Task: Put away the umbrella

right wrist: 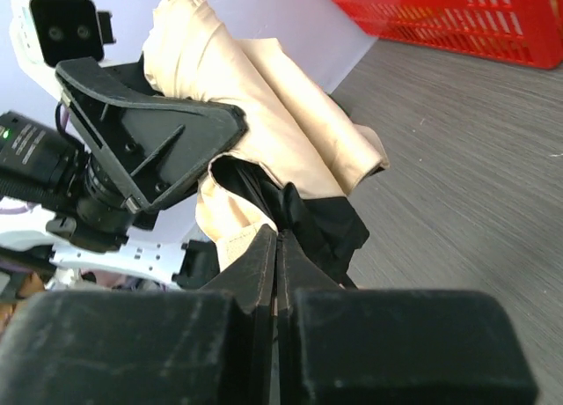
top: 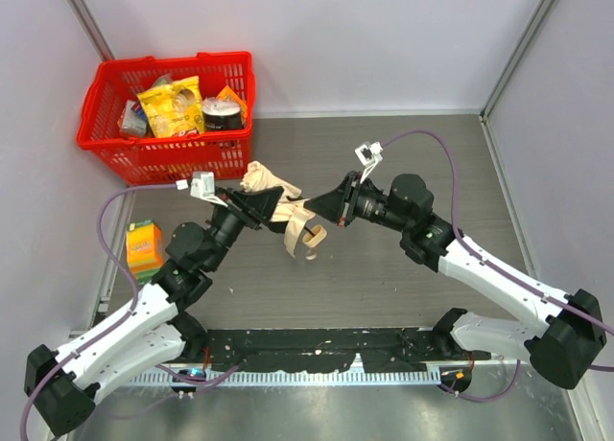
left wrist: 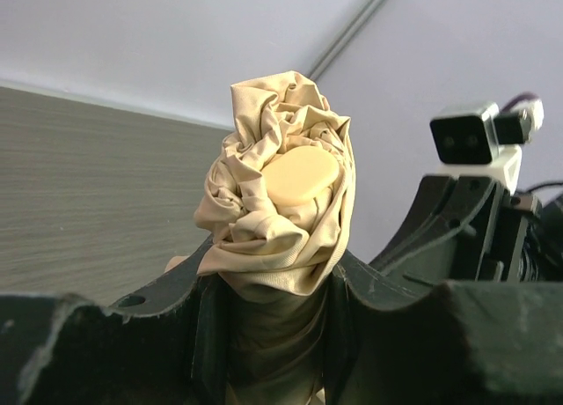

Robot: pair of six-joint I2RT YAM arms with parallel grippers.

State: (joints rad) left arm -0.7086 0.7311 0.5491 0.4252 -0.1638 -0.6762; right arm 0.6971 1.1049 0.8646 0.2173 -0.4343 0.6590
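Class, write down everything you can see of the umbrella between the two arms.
The umbrella is a folded, compact bundle of crumpled pale beige fabric, with a smooth cream cap at one end and a black inner part showing lower down. It is held in the air, clamped between the fingers of the left gripper. The shut right gripper meets its fabric, and a beige strap dangles below.

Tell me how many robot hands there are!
2. The left gripper, on the left, clamps the bunched umbrella. The right gripper faces it from the right, closed, next to the fabric. No others seem hidden.
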